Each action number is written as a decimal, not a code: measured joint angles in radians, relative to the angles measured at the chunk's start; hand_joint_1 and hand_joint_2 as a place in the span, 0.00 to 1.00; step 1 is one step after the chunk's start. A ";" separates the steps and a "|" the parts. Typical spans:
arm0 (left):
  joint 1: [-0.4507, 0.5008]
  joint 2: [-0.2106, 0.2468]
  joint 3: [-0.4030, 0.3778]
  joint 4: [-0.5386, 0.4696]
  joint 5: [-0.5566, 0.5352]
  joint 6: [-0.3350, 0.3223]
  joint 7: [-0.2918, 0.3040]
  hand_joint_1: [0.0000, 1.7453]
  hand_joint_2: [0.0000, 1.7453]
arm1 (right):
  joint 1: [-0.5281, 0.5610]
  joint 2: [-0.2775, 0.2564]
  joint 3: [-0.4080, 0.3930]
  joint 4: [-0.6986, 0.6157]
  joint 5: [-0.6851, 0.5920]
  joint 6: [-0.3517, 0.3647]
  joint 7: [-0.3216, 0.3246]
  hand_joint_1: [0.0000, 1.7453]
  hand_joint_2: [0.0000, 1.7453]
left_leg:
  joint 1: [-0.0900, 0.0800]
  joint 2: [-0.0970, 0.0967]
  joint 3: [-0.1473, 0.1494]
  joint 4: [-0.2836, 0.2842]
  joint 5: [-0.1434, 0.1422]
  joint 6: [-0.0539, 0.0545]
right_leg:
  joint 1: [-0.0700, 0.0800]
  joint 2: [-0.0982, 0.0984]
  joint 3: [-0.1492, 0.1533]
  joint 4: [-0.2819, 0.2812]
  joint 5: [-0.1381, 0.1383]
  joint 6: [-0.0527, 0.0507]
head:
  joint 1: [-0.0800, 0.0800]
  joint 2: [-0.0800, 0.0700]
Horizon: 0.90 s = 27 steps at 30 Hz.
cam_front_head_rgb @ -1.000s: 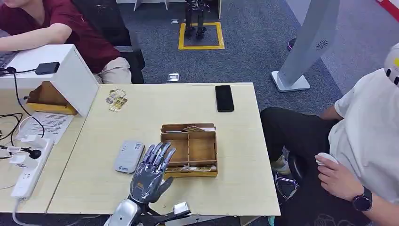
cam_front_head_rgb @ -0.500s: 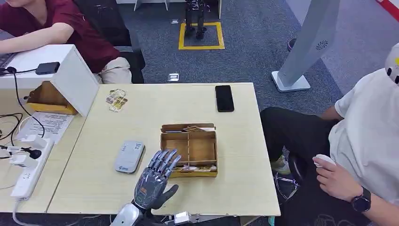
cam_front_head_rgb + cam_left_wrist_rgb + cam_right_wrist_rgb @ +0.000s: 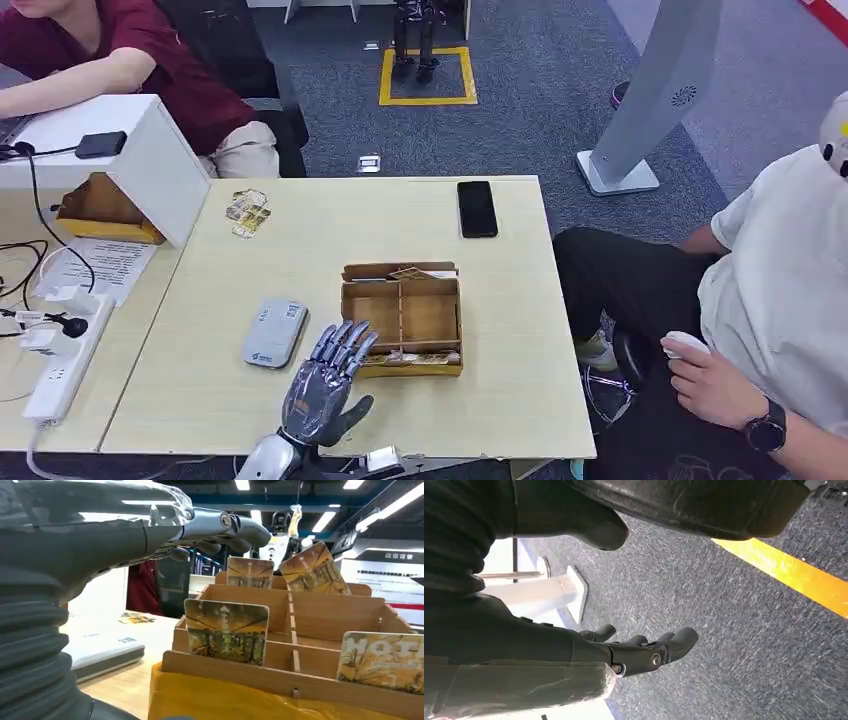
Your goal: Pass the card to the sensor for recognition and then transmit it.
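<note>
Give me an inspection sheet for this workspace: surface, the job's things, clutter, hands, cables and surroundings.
Surface: light wooden table, mostly bare.
Job's things: partitioned wooden card box holding upright picture cards; flat grey card sensor beside it.
Clutter: black phone; loose cards at the far left corner.
Hands: left robot hand open, hovering near the box's front left corner; right robot hand empty, hanging over carpet.
Cables: black cables and white power strip on the side desk.
Surroundings: seated people on both sides; grey carpet with yellow floor marking.
</note>
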 joint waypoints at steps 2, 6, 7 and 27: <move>0.000 0.000 0.001 0.003 -0.001 0.000 0.003 0.00 1.00 | 0.000 0.000 0.000 0.000 0.002 0.000 0.000 0.00 1.00 | 0.000 0.000 0.000 0.000 0.000 0.000 | 0.000 0.000 0.000 0.000 0.000 0.000 | 0.000 0.000; -0.001 -0.001 0.009 0.003 -0.001 0.000 0.006 0.00 1.00 | 0.000 0.000 0.003 0.000 0.003 0.000 0.000 0.00 1.00 | 0.000 0.000 0.000 0.000 0.000 0.000 | 0.000 0.000 0.000 0.000 0.000 0.000 | 0.000 0.000; -0.001 -0.001 0.013 0.003 -0.002 0.000 0.006 0.00 1.00 | 0.000 0.000 0.003 0.000 0.003 0.000 0.000 0.00 1.00 | 0.000 0.000 0.000 0.000 0.000 0.000 | 0.000 0.000 0.000 0.000 0.000 0.000 | 0.000 0.000; -0.017 -0.010 0.043 0.030 0.037 0.000 0.017 0.91 1.00 | 0.000 0.000 0.007 0.000 0.011 0.000 0.000 0.00 1.00 | 0.000 0.000 0.000 0.000 0.000 0.000 | 0.000 0.000 0.000 0.000 0.000 0.000 | 0.000 0.000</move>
